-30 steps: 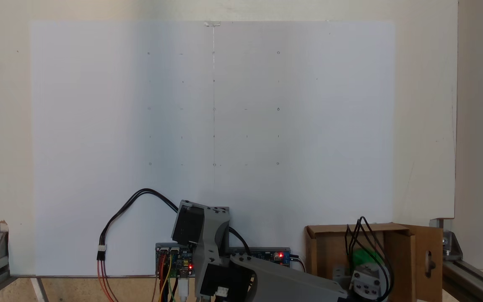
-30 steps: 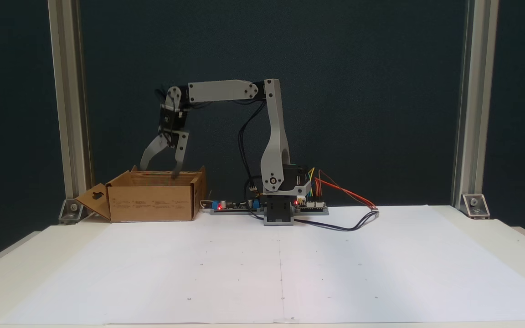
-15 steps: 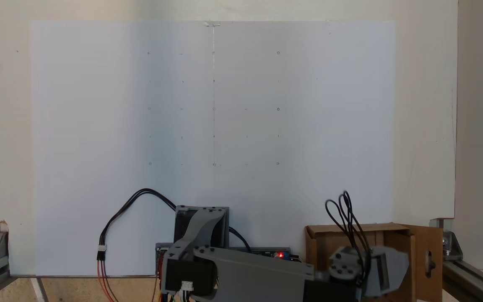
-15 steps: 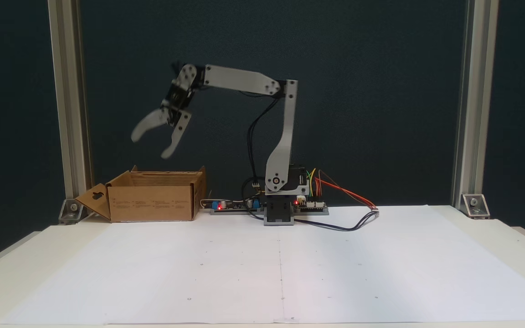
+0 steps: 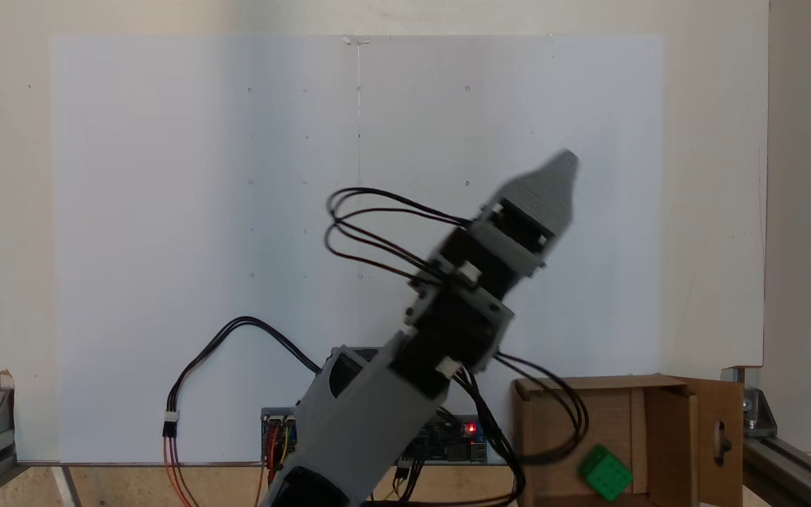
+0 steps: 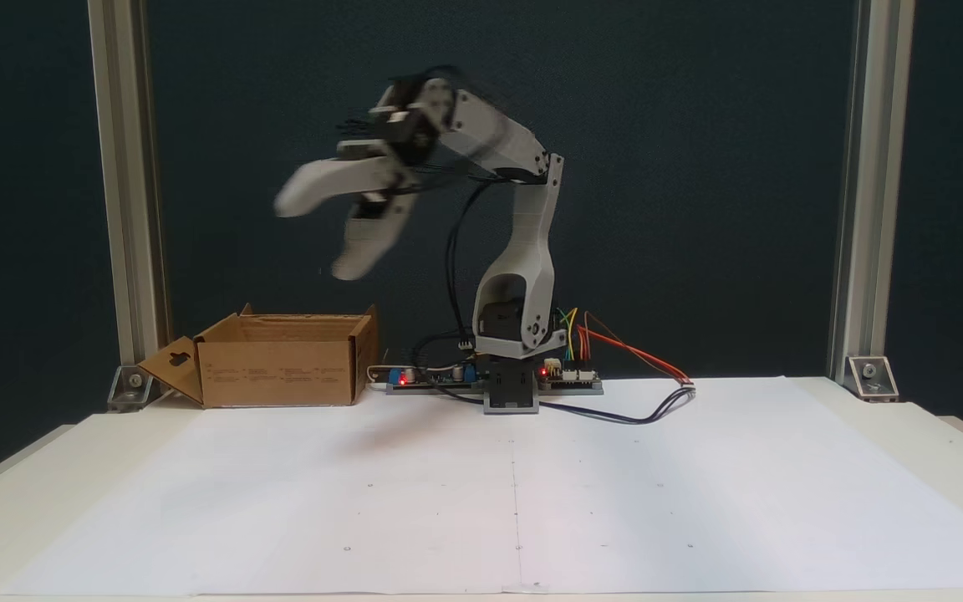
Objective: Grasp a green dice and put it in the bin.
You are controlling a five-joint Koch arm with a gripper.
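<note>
The green dice (image 5: 607, 473) lay on the floor of the bin (image 5: 670, 422), near its lower edge in a fixed view, a face with several pips turned up. The bin, a brown cardboard box (image 6: 281, 359), stood at the left rear of the desk (image 6: 47, 468) in a fixed view, beside the arm's base (image 6: 512, 393); its side flap (image 6: 170, 368) with a keyhole cutout hung outward.

The arm (image 6: 523, 251) was raised and blurred by motion. The gripper (image 6: 314, 234) hung high in the air, over the white paper, out in front of the bin, well clear of the cardboard. Its two fingers (image 6: 314, 180) were spread apart and held nothing. From above, the gripper (image 5: 566, 163) pointed toward the upper right over the white paper sheet (image 5: 166, 211), one finger hiding the other.

Black cables (image 5: 370, 225) looped out beside the wrist. A red light (image 5: 472, 428) glowed on the circuit board at the base, and coloured wires (image 6: 624, 351) ran off to the right in a fixed view. Aluminium posts (image 6: 122, 184) framed the desk on both sides.
</note>
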